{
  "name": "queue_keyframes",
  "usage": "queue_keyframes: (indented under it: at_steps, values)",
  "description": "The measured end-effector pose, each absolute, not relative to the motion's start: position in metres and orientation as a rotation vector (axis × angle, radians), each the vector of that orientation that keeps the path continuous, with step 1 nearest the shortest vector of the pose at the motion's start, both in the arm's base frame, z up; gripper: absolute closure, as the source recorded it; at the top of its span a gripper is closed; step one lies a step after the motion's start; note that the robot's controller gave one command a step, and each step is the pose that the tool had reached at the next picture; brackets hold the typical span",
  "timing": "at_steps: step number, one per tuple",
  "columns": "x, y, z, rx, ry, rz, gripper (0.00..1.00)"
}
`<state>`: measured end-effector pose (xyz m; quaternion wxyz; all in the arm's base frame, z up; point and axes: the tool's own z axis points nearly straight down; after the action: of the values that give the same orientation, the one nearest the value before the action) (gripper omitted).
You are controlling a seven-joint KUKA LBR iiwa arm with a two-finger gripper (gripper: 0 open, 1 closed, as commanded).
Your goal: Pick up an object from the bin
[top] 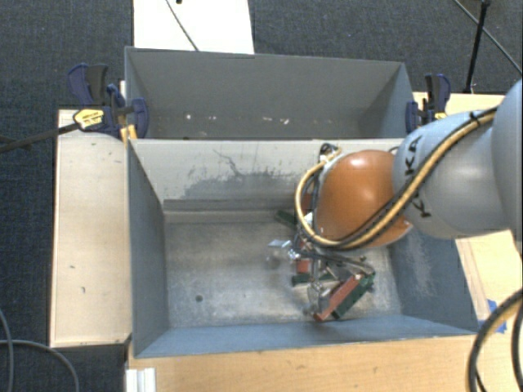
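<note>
My gripper (304, 261) sits low in the bin, right of the middle, directly over a small heap near the front wall. Most of it is hidden under the arm's cover. Just below it a red-brown oblong thing (335, 300) lies at a slant. A dark green stick-shaped thing (358, 287) lies against that one's right side. A small silver-grey piece (280, 252) shows at the gripper's left. Whether anything is held cannot be seen.
A dark green thing (286, 216) pokes out behind the arm's cover near the back of the bin floor. The arm and its orange cover with looping cables hang over the bin's right half. The left half of the floor is bare grey metal.
</note>
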<state>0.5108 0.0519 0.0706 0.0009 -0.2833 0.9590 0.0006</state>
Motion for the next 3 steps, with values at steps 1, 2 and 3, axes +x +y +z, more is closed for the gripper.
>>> queue_keyframes:
  at_steps: [1, 2, 3]
  values:
    - [0.504, 0.076, 0.070, -0.999, 2.981, 0.002, 0.00]
    - [0.525, 0.074, 0.073, -1.229, 2.885, 0.000, 0.00]
    - [0.536, 0.065, 0.096, -0.850, 3.017, 0.001, 0.00]
